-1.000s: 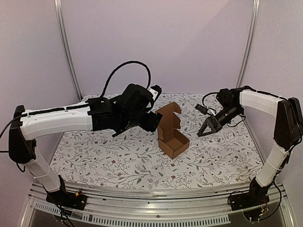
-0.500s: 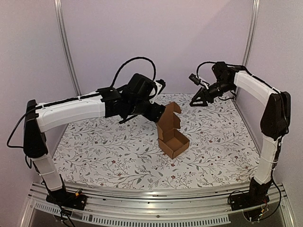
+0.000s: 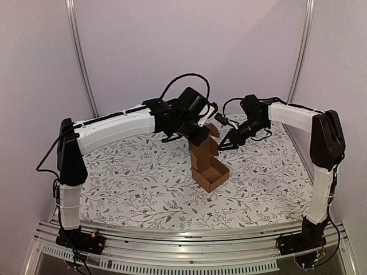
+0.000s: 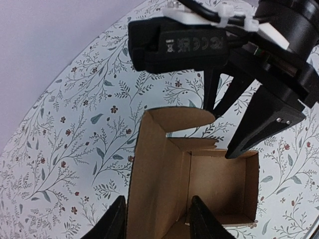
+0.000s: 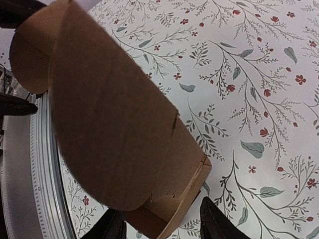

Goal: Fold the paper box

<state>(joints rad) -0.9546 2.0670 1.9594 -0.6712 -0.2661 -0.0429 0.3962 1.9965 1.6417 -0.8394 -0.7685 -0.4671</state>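
Aluminium rail (image 3: 189, 243) sits nearest, in front of the paper box (image 3: 210, 179), with both arm bases on it. Floral tablecloth (image 3: 126, 189) lies under the box and all round it.

The box is brown, unmarked cardboard, partly folded. Its open tray (image 4: 219, 184) rests flat on the cloth, one corner toward the rail. The lid (image 5: 109, 114) stands upright off the tray's back edge, with a rounded flap (image 4: 184, 118) at its top.

The left gripper (image 3: 202, 136) is at the lid's top, coming in from the box's left. In the left wrist view its fingers (image 4: 117, 221) stand one on each side of the upright lid panel, with cardboard filling the gap. The gap is medium, not at full spread. Cannot tell whether the pads press on the lid edges or only flank them.

The right gripper (image 3: 223, 144) is just beside the lid's right edge, above the tray's back right. Its fingers (image 5: 217, 219) stand apart, about half spread. The left wrist view shows one tip at the rounded flap's edge and the other over the tray's back wall, with nothing clearly clamped. In the right wrist view the lid fills the left side and a tray corner shows between the fingers, beyond them.

The white left arm (image 3: 114, 129) stretches from the box's far left, and the right arm (image 3: 292, 114) arches in from its right. A pale wall (image 3: 189, 51) and two metal posts stand behind the box.
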